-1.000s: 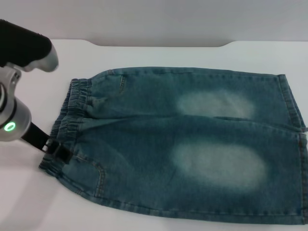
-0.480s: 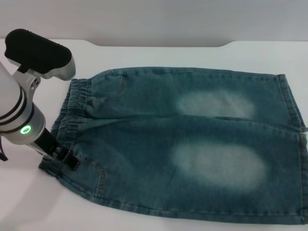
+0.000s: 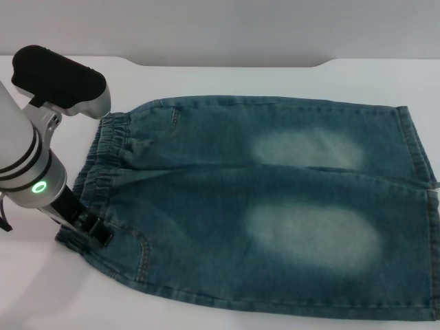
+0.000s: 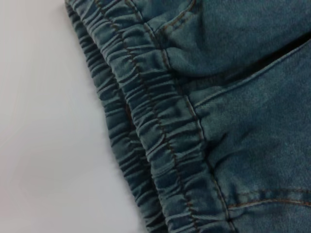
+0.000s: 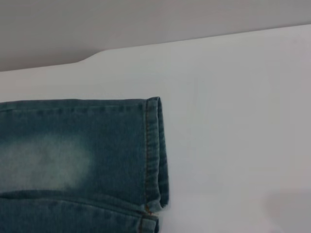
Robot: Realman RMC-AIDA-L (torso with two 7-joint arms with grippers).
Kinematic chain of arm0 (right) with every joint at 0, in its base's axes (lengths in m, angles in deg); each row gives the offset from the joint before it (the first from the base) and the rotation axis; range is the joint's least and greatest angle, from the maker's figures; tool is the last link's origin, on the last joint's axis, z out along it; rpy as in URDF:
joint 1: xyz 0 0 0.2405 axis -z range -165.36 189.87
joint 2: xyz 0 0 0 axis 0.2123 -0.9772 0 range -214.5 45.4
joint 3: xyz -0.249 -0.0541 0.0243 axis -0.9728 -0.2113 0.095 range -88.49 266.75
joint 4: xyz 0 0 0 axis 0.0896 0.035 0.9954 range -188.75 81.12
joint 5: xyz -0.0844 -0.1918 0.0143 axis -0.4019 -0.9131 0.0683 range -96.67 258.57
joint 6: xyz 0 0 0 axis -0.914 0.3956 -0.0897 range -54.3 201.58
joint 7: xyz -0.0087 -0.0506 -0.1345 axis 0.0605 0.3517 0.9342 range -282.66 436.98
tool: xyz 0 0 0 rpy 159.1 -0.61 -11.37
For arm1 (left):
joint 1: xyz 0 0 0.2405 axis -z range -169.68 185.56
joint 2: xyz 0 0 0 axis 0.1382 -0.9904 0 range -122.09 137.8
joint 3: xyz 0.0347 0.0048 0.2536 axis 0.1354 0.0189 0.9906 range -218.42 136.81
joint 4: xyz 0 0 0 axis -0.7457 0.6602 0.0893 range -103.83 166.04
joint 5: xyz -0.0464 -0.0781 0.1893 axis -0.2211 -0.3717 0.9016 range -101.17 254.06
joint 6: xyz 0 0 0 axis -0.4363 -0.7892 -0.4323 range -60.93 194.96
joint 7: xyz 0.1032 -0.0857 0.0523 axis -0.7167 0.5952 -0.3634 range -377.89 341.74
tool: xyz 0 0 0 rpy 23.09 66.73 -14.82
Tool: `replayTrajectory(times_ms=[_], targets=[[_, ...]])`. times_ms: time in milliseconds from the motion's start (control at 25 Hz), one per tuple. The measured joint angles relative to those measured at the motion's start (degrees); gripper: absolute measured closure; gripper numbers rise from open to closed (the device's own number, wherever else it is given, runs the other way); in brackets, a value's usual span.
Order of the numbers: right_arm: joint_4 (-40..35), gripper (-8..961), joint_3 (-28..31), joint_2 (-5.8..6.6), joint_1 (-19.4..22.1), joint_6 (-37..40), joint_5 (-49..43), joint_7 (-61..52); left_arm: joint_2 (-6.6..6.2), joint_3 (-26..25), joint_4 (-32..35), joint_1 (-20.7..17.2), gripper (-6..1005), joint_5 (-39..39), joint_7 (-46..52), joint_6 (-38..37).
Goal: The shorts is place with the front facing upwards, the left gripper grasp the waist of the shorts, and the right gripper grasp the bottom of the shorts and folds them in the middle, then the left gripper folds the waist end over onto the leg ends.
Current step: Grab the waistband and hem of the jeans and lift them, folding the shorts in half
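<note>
The white table point(image 3: 227, 77) holds the shorts point(image 3: 275, 206), spread flat. The left arm slants down from the left, and its left gripper point(image 3: 93, 230) sits at the waistband's near corner; I cannot tell how wide its fingers are.

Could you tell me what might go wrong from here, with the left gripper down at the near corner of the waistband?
1. The left gripper sits at the very corner of the shorts, on the gathered elastic waistband. A grip there may catch only the top layer or slip off when lifted.
2. The hemmed leg ends lie unheld and no right gripper shows in the head view, so folding now could drag the shorts across the table unevenly.
</note>
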Motion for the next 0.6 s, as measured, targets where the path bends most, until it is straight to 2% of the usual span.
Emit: replayTrajectory(times_ms=[600], targets=[[0.25, 372, -0.03, -0.09, 0.39, -0.55, 0.43, 0.40, -0.11, 0.08, 2.12, 0.47, 157, 1.39, -0.32, -0.53]])
